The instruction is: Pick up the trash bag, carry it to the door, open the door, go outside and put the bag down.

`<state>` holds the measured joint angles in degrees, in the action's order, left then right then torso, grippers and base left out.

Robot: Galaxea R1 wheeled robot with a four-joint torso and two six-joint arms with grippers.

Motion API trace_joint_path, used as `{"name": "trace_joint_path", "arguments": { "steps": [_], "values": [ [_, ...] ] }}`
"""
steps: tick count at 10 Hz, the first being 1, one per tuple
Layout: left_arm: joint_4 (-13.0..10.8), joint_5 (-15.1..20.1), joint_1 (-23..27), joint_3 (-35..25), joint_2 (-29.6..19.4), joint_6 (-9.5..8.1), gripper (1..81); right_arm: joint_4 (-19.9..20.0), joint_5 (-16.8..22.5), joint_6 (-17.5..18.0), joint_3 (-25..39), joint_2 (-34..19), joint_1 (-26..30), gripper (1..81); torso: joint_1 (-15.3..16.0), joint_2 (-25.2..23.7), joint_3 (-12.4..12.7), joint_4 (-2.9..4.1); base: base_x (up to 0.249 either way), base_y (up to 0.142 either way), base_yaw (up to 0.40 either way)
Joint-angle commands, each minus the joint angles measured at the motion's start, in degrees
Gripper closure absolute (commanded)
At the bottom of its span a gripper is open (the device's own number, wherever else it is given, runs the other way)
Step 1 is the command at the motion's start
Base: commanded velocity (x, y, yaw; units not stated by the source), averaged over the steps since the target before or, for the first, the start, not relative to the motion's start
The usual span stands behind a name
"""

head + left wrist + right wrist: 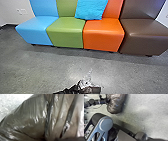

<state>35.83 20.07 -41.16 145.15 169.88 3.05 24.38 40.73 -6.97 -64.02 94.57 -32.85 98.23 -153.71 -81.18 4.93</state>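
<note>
The dark plastic trash bag (115, 104) is seen at the end of the left arm (99, 101), by the robot's body. The left gripper is closed on the bag; whether the right one is spread or pressed together cannot be told. Thin, slippery, easily torn film is to be expected, soft and probably light; it is best gripped by a gathered neck. The bag is bulged, its contents unidentifiable.
</note>
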Motion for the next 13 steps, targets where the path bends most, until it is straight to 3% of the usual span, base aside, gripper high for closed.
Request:
{"name": "trace_joint_path", "arguments": {
  "steps": [1, 4, 5, 7, 10, 12, 13],
  "values": [
    [-5.7, 3.4, -3.9, 1.8, 0.6, 0.03, 81.1, 2.0, 4.5, 0.0, 0.8, -3.1, 4.0, 1.0, 0.0, 0.0, 0.0, 0.00, 0.000, 0.000, 0.000],
    [-5.7, 3.3, -4.6, 1.5, 0.2, 0.12, 81.1, 2.0, 4.5, 0.0, 0.8, -3.0, 4.1, 1.0, 0.0, 0.0, 0.0, 0.00, 0.000, 0.000, 0.000],
    [-5.8, 3.4, -4.6, 1.5, 0.2, 0.12, 81.1, 2.0, 4.5, 0.0, 0.8, -2.8, 4.0, 1.0, -3.7, 5.7, 0.0, 0.00, 0.000, 0.000, 0.000],
    [-5.9, 3.6, -4.6, 1.0, -0.2, 0.20, 81.1, 1.8, 4.4, 0.0, 0.6, -2.3, 3.7, 1.0, -3.9, 6.1, 0.0, 0.00, 0.000, 0.000, 0.000],
    [-5.8, 6.7, -4.7, -2.1, -3.4, 0.64, 81.1, 1.5, 4.1, 0.0, 0.0, -0.7, 1.8, 1.0, -6.9, 11.0, 0.0, 0.00, 0.000, 0.000, 0.000],
    [-5.6, 6.7, -5.2, -6.4, -6.5, 0.64, 81.1, 1.5, 3.7, -0.2, -1.4, 0.9, 0.2, 1.0, -9.2, 15.0, 5.7, -0.02, 0.000, 0.000, 0.000],
    [-5.6, 6.7, -5.5, -7.4, -7.3, 0.64, 81.1, 1.6, 3.4, -0.3, -2.5, 1.6, -1.0, 1.0, -10.1, 16.5, 6.6, -0.02, 0.000, 0.000, 0.000]
  ]
}}
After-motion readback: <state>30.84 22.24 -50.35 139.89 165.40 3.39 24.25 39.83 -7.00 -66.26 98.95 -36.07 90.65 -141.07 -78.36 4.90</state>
